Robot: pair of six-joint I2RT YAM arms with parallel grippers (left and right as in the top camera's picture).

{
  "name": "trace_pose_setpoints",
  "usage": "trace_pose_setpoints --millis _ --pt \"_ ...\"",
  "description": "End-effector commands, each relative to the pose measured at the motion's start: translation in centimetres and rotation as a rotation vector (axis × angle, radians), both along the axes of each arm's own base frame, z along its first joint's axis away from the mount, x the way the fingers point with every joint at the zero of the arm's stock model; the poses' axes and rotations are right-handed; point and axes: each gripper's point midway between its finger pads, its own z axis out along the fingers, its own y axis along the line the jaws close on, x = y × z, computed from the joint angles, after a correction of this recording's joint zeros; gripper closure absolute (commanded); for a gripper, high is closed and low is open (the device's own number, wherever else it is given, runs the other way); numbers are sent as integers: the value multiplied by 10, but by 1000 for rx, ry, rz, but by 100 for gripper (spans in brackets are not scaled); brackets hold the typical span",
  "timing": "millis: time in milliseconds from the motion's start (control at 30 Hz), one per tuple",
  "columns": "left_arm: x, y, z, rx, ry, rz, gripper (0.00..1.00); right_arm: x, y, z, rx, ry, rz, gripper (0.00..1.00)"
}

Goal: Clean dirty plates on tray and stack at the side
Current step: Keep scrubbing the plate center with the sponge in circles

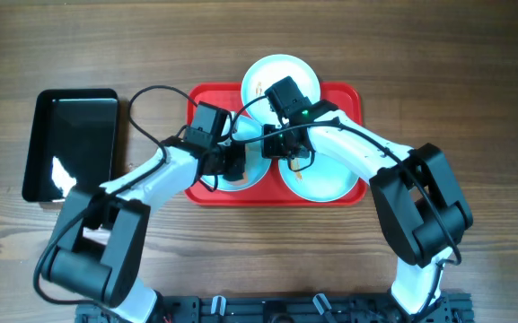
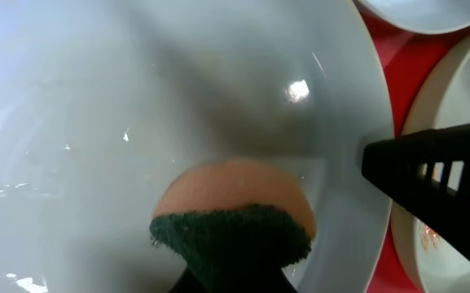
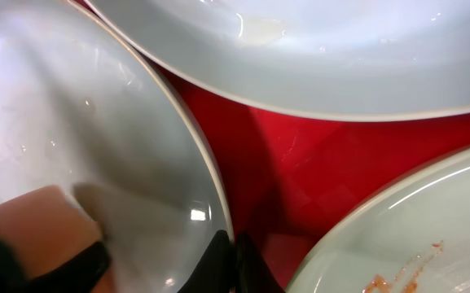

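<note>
Midway through the scrubbing step, most likely. Gripping an orange sponge point(image 2: 230, 207) with the left gripper point(image 1: 230, 167), closed narrow on the dark green scouring side, orange face pressed onto the floor of the scrubbed plate point(image 2: 137, 98) directly beneath and ahead of those fingers. Steadying that same plate with the right gripper point(image 3: 235, 262), pinched shut on its rim, sponge just to the left of those fingertips, inside the dish. Resting on the red tray point(image 3: 300, 155) along with two others: a smeared plate point(image 3: 414, 236) just to the right of the right fingers, orange streaks near its edge, and a third plate point(image 3: 300, 49) beyond them, reaching past the tray's far rim in the overhead view. Impossible to tell whether any smear remains under the sponge. Nothing stacked at the side yet; only a glossy black tray point(image 1: 70, 144) well out past the left fingers, on the wooden table point(image 1: 474, 54). Next, probably: hold the rim pinch firm, finish the wipe across the dish, then lift it off the tray and set it aside before turning to the smeared plate. Calls for downward pressure on the sponge without tipping the plate against the pinch.
</note>
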Motion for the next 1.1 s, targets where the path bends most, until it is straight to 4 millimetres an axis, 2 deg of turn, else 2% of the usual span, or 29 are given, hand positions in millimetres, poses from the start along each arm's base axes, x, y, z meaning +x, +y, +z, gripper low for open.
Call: trace_pose_setpoints --millis 0,233,300,467,567,700,867,1067 --pt "-7 -13 -11 -28 30 -22 96 3 -6 -9 -28 14 -28 96" --pt "2 -16 -24 18 -16 -21 96 2 -6 -9 -29 15 -28 96" --pt "7 -7 -29 71 -34 5 96 2 -6 -9 -30 18 -28 96" --pt "23 39 -34 313 -112 112 96 -1 -8 -10 -39 28 -25 96" --pt "25 58 -34 423 -142 126 96 -1 -9 -10 -46 27 -27 96" --pt "28 69 -32 520 -181 53 96 -1 -9 -10 -46 27 -27 96" --pt "34 86 -26 614 -218 95 96 -1 -10 -10 -47 28 -27 96" --pt "35 88 -24 625 -221 100 96 -1 -10 -10 -47 28 -27 96"
